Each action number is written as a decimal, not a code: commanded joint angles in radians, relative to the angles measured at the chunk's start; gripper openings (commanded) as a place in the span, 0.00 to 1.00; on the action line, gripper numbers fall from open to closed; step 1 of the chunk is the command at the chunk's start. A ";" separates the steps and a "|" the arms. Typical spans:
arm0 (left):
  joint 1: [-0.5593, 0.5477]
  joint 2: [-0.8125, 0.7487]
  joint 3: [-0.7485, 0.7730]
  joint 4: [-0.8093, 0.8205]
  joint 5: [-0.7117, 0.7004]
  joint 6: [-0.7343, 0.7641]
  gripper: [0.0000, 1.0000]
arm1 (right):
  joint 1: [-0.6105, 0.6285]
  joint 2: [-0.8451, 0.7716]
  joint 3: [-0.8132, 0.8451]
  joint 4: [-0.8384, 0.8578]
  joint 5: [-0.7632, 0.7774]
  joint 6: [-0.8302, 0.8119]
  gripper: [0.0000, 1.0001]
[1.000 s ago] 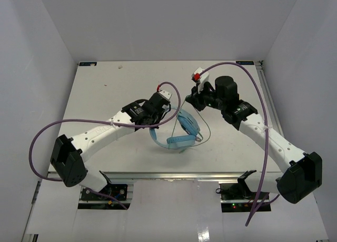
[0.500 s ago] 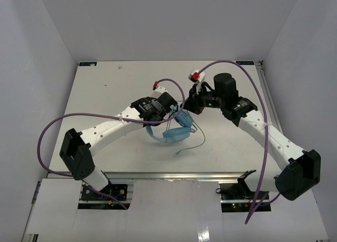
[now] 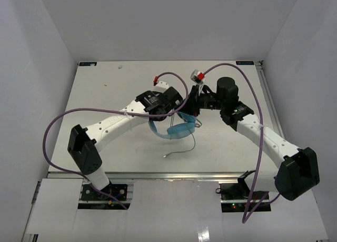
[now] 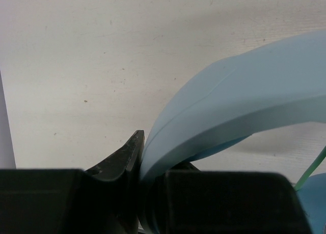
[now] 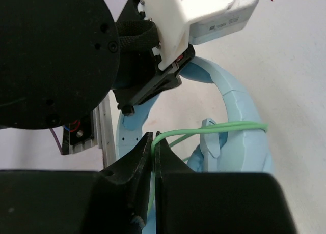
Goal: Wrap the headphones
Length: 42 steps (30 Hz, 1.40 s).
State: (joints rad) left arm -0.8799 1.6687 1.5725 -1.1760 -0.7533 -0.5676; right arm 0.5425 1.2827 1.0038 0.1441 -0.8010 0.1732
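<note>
The left jaws clamp the band of the light blue over-ear headphones [image 3: 178, 130], while the right jaws, just beside, pinch the thin pale-green cord [image 5: 219, 125] crossing it.

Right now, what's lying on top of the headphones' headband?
The pale-green cord lies across the headband, pinched by the shut right gripper. Where it runs past the headband's far edge is covered.

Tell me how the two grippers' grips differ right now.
The left gripper clamps the broad blue headband; the right gripper pinches only the thin green cord. The left's jaws stand apart around the band; the right's nearly meet. Only the right is shut.
</note>
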 commanded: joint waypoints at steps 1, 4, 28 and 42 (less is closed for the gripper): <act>0.041 -0.039 0.074 0.009 -0.019 -0.066 0.00 | 0.027 -0.077 -0.005 0.297 -0.283 0.138 0.09; 0.042 -0.050 0.101 0.015 0.020 -0.059 0.00 | 0.027 -0.085 -0.032 0.386 -0.315 0.196 0.14; 0.132 -0.132 0.147 0.112 0.149 -0.071 0.00 | 0.164 -0.130 -0.058 0.352 -0.281 0.168 0.15; 0.214 -0.229 0.083 0.216 0.283 -0.142 0.00 | 0.301 -0.242 -0.271 0.352 -0.057 0.081 0.08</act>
State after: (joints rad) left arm -0.7138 1.5015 1.6525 -1.1210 -0.4714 -0.5970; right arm 0.7822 1.0976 0.8201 0.4537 -0.8367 0.2723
